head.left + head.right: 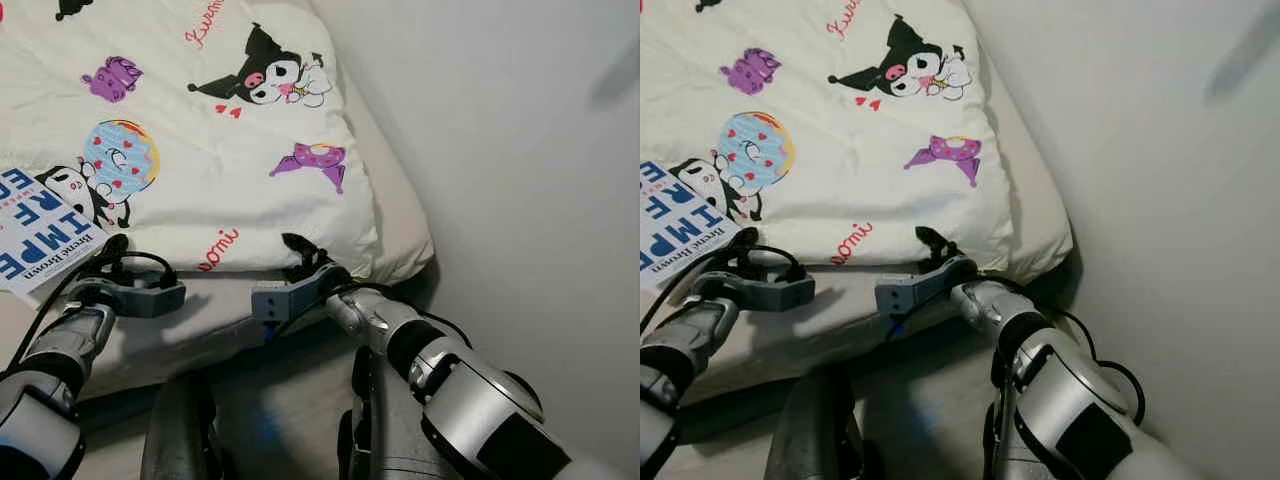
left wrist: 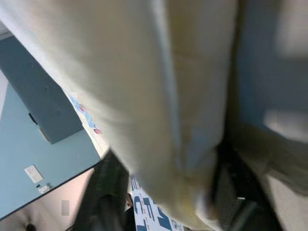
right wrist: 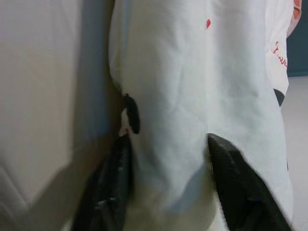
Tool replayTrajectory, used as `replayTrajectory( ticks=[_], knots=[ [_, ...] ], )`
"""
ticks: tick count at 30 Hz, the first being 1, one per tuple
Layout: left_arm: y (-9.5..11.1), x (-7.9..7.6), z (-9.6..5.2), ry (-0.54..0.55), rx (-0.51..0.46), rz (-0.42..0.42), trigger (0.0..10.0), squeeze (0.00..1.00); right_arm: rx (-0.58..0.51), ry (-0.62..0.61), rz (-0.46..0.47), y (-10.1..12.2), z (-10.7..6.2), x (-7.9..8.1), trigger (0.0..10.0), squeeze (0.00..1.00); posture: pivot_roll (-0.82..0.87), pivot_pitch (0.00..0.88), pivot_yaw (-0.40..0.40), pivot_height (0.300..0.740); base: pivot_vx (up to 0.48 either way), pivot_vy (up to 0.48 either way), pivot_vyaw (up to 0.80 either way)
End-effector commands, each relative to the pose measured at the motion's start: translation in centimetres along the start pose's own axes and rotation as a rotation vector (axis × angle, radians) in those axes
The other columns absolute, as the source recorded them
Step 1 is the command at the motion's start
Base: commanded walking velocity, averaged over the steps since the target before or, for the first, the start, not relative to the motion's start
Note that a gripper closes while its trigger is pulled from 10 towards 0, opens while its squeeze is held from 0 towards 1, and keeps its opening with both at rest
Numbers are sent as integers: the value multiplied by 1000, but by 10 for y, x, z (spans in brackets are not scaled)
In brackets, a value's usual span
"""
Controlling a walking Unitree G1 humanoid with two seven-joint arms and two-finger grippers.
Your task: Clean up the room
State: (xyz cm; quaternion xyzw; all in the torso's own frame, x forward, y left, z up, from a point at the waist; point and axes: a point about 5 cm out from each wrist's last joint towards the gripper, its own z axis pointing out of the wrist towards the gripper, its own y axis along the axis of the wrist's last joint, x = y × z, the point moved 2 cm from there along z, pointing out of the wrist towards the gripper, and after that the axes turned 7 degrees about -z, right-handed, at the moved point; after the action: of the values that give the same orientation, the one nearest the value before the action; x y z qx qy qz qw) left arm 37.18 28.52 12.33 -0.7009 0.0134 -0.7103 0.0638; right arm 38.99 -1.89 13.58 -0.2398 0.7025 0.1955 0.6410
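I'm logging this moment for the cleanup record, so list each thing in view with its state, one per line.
Duvet: spread on the bed, its near edge between the open fingers of both tools.
Left tool: open around the duvet edge, beside the book.
Right tool: open around the duvet edge near its corner.
Book: closed, lying flat on the duvet.
Mattress: near side uncovered below the duvet edge.

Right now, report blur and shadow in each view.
Left eye view: sharp, with a soft shadow on the wall. Left wrist view: the duvet is blurred up close. Right wrist view: sharper, shade beside the duvet fold between the right tool's fingers.
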Motion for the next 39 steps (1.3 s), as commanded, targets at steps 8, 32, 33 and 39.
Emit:
replayTrajectory(
  ticks=[8,32,33,39],
  knots=[
    [2,-16,-5,-109,3,-40,0,0,-4,72,14,-6,-7,15,0,0,23,461,-88,546,0,0,0],
    [161,-9,-9,-255,-476,-392,0,0,-18,234,40,-53,-35,21,0,0,75,428,-74,546,0,0,0],
    [161,-9,-9,-255,-476,-392,0,0,-18,234,40,-53,-35,21,0,0,75,428,-74,546,0,0,0],
    [217,7,-30,-308,-666,-467,0,0,-51,337,26,-65,-49,27,0,0,78,424,-69,546,0,0,0]
  ],
)
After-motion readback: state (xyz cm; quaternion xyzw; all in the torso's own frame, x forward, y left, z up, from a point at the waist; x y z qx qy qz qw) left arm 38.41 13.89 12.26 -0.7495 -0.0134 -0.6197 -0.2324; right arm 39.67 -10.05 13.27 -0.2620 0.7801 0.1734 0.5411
